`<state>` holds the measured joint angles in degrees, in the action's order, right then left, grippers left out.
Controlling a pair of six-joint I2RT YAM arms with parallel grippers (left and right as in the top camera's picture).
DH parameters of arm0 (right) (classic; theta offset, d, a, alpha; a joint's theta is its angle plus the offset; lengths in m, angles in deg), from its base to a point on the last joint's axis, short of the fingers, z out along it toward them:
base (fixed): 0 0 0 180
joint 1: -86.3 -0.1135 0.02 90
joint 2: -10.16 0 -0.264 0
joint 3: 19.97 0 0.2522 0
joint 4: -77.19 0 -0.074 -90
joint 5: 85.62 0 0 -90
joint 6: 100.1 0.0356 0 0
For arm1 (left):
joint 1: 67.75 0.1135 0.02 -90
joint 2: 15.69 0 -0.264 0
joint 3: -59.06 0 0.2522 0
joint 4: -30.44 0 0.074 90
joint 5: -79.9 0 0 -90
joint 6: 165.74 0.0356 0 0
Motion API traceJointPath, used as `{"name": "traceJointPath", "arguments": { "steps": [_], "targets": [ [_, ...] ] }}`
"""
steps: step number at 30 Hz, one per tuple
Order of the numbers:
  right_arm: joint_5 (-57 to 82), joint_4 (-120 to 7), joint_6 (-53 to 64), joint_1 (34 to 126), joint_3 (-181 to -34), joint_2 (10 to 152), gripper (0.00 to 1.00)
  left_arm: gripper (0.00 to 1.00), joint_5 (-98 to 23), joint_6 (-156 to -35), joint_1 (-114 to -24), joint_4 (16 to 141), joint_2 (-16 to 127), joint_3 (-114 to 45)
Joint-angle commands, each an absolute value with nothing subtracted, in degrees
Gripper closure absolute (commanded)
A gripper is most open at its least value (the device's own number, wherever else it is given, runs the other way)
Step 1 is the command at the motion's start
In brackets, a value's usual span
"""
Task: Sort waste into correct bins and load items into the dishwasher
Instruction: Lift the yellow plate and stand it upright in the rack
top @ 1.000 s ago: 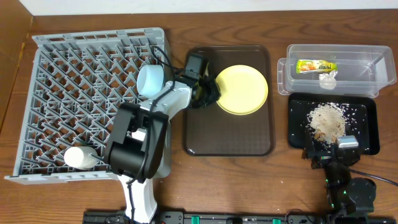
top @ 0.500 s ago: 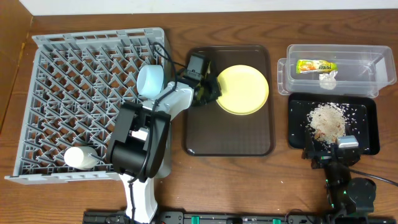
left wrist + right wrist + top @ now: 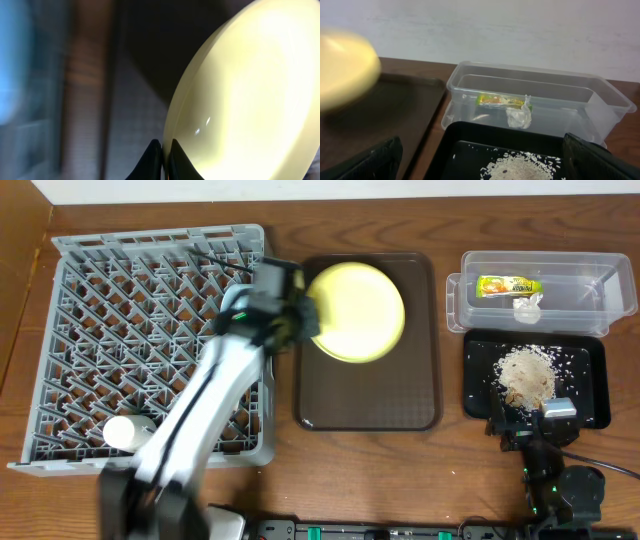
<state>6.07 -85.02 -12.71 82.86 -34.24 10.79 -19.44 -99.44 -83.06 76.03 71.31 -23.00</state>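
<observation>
We have the left gripper (image 3: 300, 320) pinched tight on the left rim of the round yellow plate (image 3: 358, 312). The wrist view shows both fingers closed on the edge, so the plate hangs tilted above the top-left corner of the dark brown serving tray (image 3: 370, 400). We judge this edge grip suits standing it between the pegs of the grey plastic dish rack (image 3: 150, 238) just beside it. Our right gripper (image 3: 548, 418) rests spread wide and empty at the bottom edge of the shallow black tray (image 3: 590, 350), out of the way.
</observation>
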Motion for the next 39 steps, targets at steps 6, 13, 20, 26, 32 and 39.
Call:
{"name": "traceJointPath", "arguments": {
  "steps": [6,13,20,26,32,39],
  "targets": [
    [6.1,-85.0,-13.4,83.3,-34.0,10.5,0.01,0.93,2.2,-92.1,-69.5,83.7,56.0,-23.5],
    [6.1,-85.0,-13.4,83.3,-34.0,10.5,0.01,0.93,16.8,-80.5,-63.2,78.0,54.8,-23.5],
    [6.1,-85.0,-13.4,83.3,-34.0,10.5,0.01,0.93,29.7,-66.1,-62.9,71.5,60.0,-23.5],
    [6.1,-85.0,-13.4,83.3,-34.0,10.5,0.01,0.93,32.4,-61.0,-62.9,67.1,64.8,-23.5],
    [6.1,-85.0,-13.4,83.3,-34.0,10.5,0.01,0.93,34.5,-60.1,-62.9,66.2,70.9,-23.5],
    [6.1,-85.0,-13.4,83.3,-34.0,10.5,0.01,0.92,35.6,-60.1,-66.1,65.7,71.7,-23.5]
  ]
}}
